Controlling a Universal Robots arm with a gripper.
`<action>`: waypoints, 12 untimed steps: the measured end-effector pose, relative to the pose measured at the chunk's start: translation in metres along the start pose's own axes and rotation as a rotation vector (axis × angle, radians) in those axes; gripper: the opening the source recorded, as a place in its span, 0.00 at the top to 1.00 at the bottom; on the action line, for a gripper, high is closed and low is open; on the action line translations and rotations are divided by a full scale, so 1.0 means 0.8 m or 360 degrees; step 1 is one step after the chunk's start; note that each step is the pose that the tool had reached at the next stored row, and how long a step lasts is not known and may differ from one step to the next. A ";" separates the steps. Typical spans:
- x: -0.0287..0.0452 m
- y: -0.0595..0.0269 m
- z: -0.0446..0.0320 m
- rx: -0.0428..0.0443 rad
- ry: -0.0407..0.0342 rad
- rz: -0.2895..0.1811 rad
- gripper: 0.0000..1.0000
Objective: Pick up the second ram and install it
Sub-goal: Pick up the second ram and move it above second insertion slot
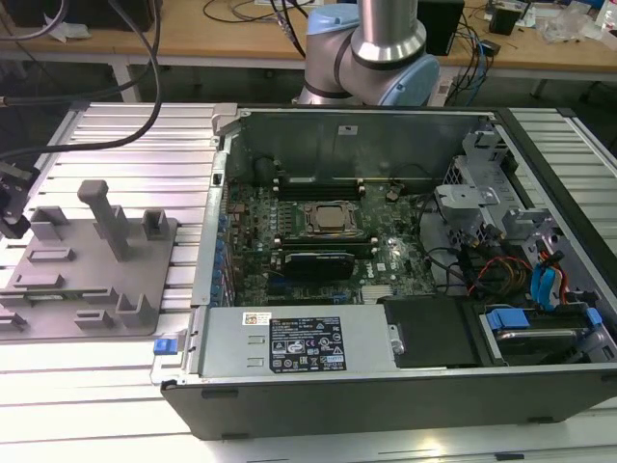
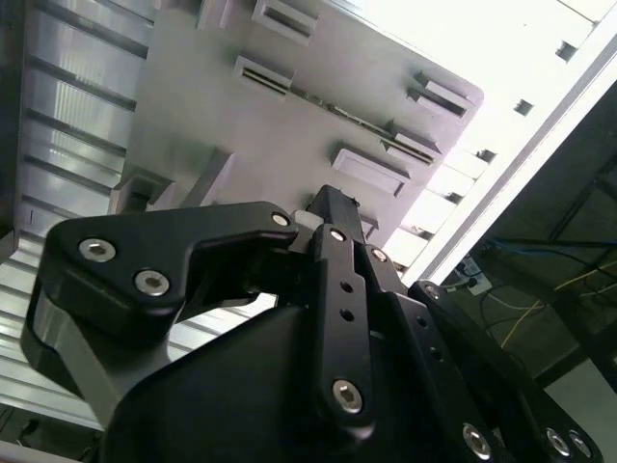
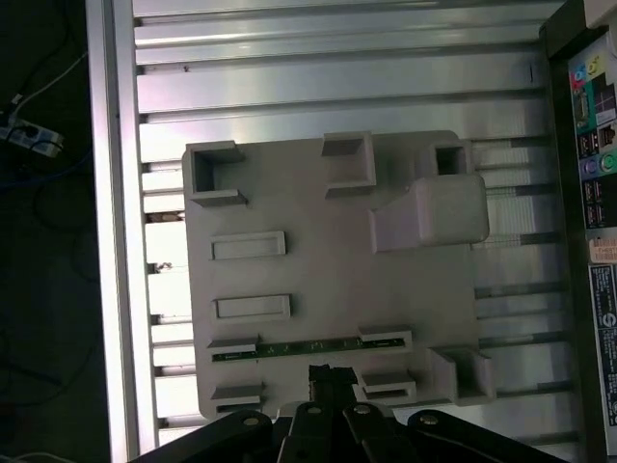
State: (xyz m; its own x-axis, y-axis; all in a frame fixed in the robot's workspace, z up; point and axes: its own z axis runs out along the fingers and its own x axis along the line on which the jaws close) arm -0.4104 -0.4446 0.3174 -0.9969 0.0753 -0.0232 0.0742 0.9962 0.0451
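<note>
On the slatted table [image 1: 125, 145], beside the open computer case [image 1: 386, 395], lies the grey fixture plate [image 3: 318, 270]. My gripper [image 3: 330, 372] hangs over the plate's edge, its linkage cut off by the frame; it is shut, with nothing in it. The second ram [image 3: 308, 345] stands edge-up between two holders near my tip, showing only as a thin green line.
</note>
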 end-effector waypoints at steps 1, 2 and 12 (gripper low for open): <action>0.0000 0.000 0.0000 0.0000 0.0000 0.0000 0.92; 0.0001 0.000 0.0001 0.0000 0.0000 0.0000 0.92; -0.0001 0.000 0.0025 -0.0007 0.0013 -0.0299 0.92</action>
State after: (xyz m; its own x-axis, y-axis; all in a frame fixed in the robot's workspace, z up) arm -0.4103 -0.4446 0.3154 -0.9934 -0.1123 -0.0232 -0.1132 0.9925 0.0450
